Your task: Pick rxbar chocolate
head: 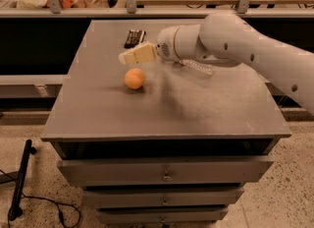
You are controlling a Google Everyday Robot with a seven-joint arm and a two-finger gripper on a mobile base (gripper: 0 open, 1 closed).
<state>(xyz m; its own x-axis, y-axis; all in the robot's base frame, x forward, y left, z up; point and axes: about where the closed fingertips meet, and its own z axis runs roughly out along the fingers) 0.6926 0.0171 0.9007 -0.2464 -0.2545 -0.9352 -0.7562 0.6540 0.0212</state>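
The chocolate bar [134, 38] lies flat near the far edge of the grey cabinet top [147, 119], left of the middle. The gripper [128, 57] points left over the top, just on the near side of the bar, between it and the orange ball [134, 78]. The white arm [235, 42] reaches in from the right edge. A clear bottle [197, 67] lies partly under the arm. Drawers [164, 170] sit below the top.

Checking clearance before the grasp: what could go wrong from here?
1. The gripper hovers between the rxbar chocolate and the orange ball; a low swing could set the ball rolling.
2. The bar lies flat near the far edge of the table; a shallow approach might push it rather than grip it.
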